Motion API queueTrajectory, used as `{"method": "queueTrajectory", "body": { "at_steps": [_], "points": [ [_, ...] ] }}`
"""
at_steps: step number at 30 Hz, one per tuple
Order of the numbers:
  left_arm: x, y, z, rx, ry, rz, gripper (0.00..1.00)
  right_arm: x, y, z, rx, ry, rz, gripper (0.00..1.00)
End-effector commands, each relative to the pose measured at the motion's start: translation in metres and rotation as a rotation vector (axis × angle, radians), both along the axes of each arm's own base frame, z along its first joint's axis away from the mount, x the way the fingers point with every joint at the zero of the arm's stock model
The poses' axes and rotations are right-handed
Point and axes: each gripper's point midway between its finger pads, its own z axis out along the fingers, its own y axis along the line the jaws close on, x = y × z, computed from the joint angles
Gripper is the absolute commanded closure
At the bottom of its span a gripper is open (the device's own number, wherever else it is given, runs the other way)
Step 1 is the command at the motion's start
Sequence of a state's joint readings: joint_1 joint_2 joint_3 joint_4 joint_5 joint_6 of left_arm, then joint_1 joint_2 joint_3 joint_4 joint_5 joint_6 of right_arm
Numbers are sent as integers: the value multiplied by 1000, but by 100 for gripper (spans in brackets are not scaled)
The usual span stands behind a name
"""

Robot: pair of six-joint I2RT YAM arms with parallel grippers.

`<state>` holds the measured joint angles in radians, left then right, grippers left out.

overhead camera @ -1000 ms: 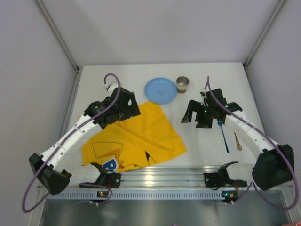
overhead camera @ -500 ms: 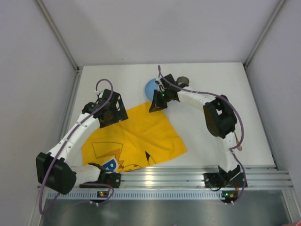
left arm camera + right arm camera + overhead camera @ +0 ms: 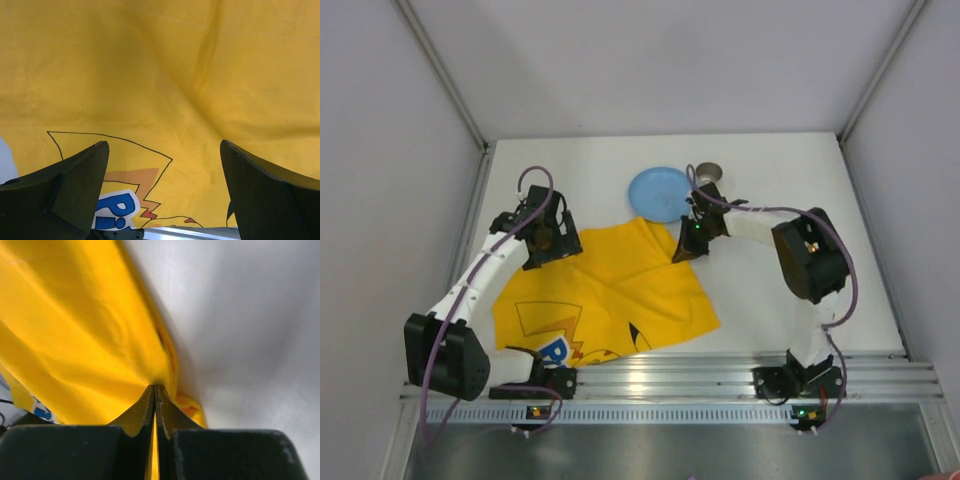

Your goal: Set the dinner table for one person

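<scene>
your right pincer (image 3: 155, 390) is clamped on the right edge of the yellow cloth (image 3: 610, 290); left pincer (image 3: 161, 145) hangs wide open above it. white table (image 3: 760, 290) lies under both, rail at near edge, blue plate (image 3: 660, 192) and cup (image 3: 709, 175) toward its far side.

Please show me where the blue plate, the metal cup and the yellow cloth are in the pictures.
blue plate (image 3: 658, 194): top external view, the middle of the dish.
metal cup (image 3: 709, 173): top external view, its open top.
yellow cloth (image 3: 605, 290): top external view, a bare part near its middle.
</scene>
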<state>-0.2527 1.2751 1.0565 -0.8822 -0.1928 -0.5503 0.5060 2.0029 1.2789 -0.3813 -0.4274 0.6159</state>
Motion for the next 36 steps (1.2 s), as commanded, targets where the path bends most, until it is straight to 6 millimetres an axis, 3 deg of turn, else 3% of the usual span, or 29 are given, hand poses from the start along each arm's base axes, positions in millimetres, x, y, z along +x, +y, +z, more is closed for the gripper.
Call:
{"method": "queueTrajectory", "body": {
  "at_steps": [1, 2, 3, 4, 6, 11, 12, 15, 16, 19, 20, 21, 22, 23, 24, 25, 26, 27, 28, 29, 30, 31, 32, 33, 35, 36],
  "points": [
    [22, -6, 9, -18, -47, -30, 3, -7, -59, 23, -110, -114, -81, 100],
    [25, -7, 9, -20, -48, -33, 3, -7, -75, 24, -135, -127, -115, 100],
    [28, -8, 9, -23, -52, -34, 3, -22, -88, 15, -159, -101, -126, 100],
    [33, -9, 10, -27, -54, -33, 4, -23, -93, 28, -149, -133, -142, 100],
    [38, -12, 10, -33, -59, -37, 4, -28, -110, 28, -169, -129, -175, 100],
    [45, -15, 7, -39, -46, -45, 6, -18, -146, 40, -279, -161, -260, 100],
    [46, -17, 6, -41, -41, -50, 6, -28, -160, 37, -344, -112, -279, 100],
    [46, -23, 6, -65, -19, -69, 8, -35, -193, 46, -420, -103, -366, 100],
    [49, -26, 7, -80, -27, -76, 8, -33, -197, 60, -417, -153, -382, 100],
    [63, -47, 9, -164, -48, -105, 8, -28, -173, 89, -258, -264, -318, 98],
    [73, -53, 12, -178, -73, -107, 7, -30, -150, 99, -136, -273, -255, 91],
    [80, -59, 1, -177, -47, -113, 7, -23, -138, 109, -80, -319, -230, 81],
    [93, -73, 13, -224, -69, -131, 1, -22, -130, 110, -56, -314, -210, 54],
    [101, -80, 13, -234, -69, -138, 1, -24, -118, 113, -36, -309, -177, 43],
    [111, -91, -2, -241, -36, -147, 1, -21, -111, 118, -24, -315, -161, 36],
    [127, -102, 9, -265, -70, -154, 1, -22, -106, 115, -22, -299, -145, 31],
    [134, -113, 8, -291, -65, -172, 1, -22, -103, 117, -18, -298, -140, 30],
    [144, -125, -6, -299, -43, -186, 1, -23, -103, 118, -19, -293, -139, 28],
    [159, -138, 4, -324, -78, -196, 1, -24, -103, 120, -21, -298, -138, 27],
    [165, -148, 4, -340, -81, -210, 1, -25, -105, 121, -26, -303, -139, 27],
    [172, -161, -13, -337, -61, -222, 1, -29, -107, 119, -41, -290, -140, 27],
    [185, -171, -4, -351, -90, -228, 1, -32, -111, 121, -53, -298, -135, 27],
    [190, -177, -8, -352, -85, -233, 1, -37, -116, 117, -78, -283, -135, 27],
    [193, -185, -30, -344, -45, -233, 1, -41, -118, 116, -88, -282, -133, 27],
    [207, -196, -32, -354, -48, -230, 1, -51, -127, 111, -122, -271, -134, 28],
    [210, -199, -53, -339, -15, -222, 1, -54, -129, 110, -129, -270, -136, 27]
  ]
}}
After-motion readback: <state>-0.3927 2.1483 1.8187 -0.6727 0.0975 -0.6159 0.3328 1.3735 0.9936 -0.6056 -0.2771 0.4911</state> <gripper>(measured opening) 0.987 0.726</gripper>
